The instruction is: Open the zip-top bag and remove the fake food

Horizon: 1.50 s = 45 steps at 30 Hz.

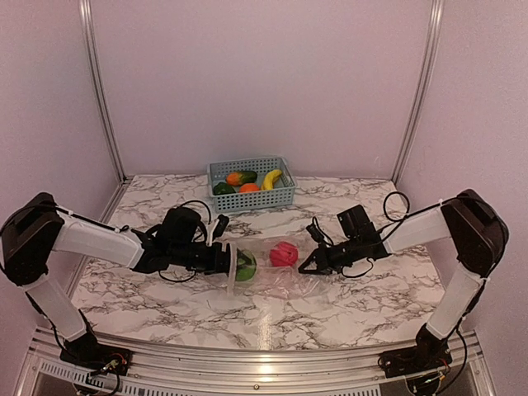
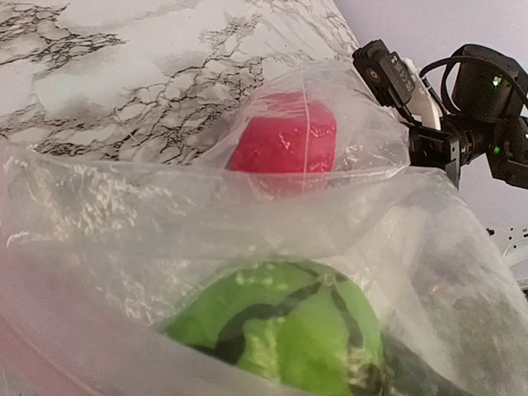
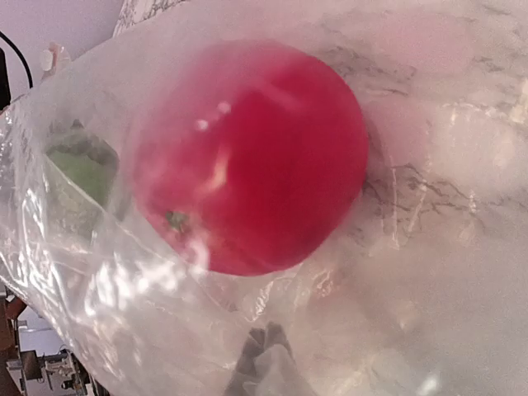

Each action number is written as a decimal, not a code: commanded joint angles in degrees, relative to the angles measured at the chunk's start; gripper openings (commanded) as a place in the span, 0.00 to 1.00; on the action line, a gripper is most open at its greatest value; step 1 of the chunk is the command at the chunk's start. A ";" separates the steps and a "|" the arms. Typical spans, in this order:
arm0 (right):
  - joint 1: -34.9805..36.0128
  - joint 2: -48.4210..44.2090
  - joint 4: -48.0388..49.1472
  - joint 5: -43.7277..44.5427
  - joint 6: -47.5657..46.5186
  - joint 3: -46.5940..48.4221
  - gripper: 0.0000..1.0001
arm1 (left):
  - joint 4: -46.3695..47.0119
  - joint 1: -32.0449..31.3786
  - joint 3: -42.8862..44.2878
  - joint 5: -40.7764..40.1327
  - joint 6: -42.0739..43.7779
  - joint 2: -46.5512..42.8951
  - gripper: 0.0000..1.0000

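Observation:
The clear zip-top bag [image 1: 285, 276] lies on the marble table between my two grippers. A red round fruit [image 1: 284, 252] sits inside it and fills the right wrist view [image 3: 247, 157]. A round green fruit with dark stripes sits at the bag's mouth, right in front of my left gripper [image 1: 224, 260], close up in the left wrist view [image 2: 289, 330]. Crinkled plastic [image 2: 165, 214] hides my left fingers. My right gripper [image 1: 309, 264] is shut on the bag's far end, and its dark fingertips [image 3: 257, 351] are pinched together in plastic.
A light blue slatted basket [image 1: 280, 196] stands at the back centre. It holds a yellow banana [image 1: 271, 178], an orange fruit [image 1: 249, 187] and a dark green pepper [image 1: 223, 189]. Side walls close in the table.

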 commanded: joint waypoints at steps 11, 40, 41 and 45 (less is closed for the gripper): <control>-4.84 -4.76 -0.98 3.80 -0.55 -3.97 0.00 | -3.88 5.68 -14.12 -0.60 3.23 -18.56 0.68; -4.86 -8.22 -4.79 0.83 -6.48 -3.95 0.01 | -15.83 15.78 29.44 -11.36 10.44 2.33 0.71; -4.89 -8.31 -4.96 0.74 -6.65 -3.92 0.01 | -17.65 15.87 34.10 -12.32 11.43 5.66 0.71; -4.76 -8.31 -5.64 0.39 -7.36 -3.61 0.02 | -25.00 16.79 50.23 -15.32 12.92 18.78 0.71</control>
